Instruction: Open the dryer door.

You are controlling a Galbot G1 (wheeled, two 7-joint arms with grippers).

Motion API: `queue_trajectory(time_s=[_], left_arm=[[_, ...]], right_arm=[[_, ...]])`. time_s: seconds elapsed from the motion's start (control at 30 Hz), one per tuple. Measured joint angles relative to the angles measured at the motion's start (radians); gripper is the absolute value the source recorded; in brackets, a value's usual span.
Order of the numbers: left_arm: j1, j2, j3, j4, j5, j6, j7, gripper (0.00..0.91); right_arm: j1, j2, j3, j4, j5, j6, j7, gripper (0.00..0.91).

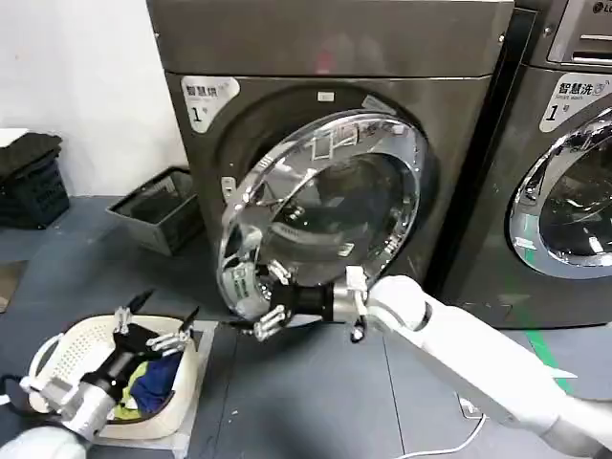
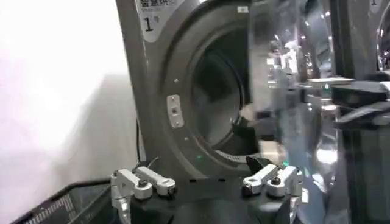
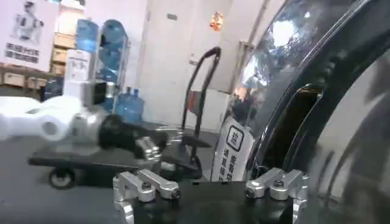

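Room: grey floor, white wall, a second machine (image 1: 564, 163) at 3 o'clock of the dryer (image 1: 325, 57).
Door: the dryer door (image 1: 320, 210) is partly open, free edge swung out toward 7 o'clock, drum mouth (image 2: 219, 97) exposed.
Right gripper (image 1: 266, 304): at the door's low 7 o'clock edge, fingers spread wide, touching or just beside the chrome ring; I can't tell if it grips anything.
Left gripper (image 1: 153, 330): idle, open and empty, over a basket (image 1: 57, 349) at 8 o'clock.
Advice: I'd keep contact on the rim and follow the hinge's arc outward, slowly, so the fingers don't slip off the chrome.
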Motion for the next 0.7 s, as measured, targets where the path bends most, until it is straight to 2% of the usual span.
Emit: queue_trajectory(time_s=[0.33,0.7], left_arm=[[-0.049,0.028,0.047,0.022,0.009,0.002,-0.002,0.907],[-0.107,0.040,0.120,0.040,0.049,-0.002,0.009,0.907]], right_arm=[[-0.148,-0.104,0.145,0.078,0.005,0.010,-0.175,0.907],[-0.372,-0.183,0.368,0.179,-0.001,0.025,-0.209,0.907]])
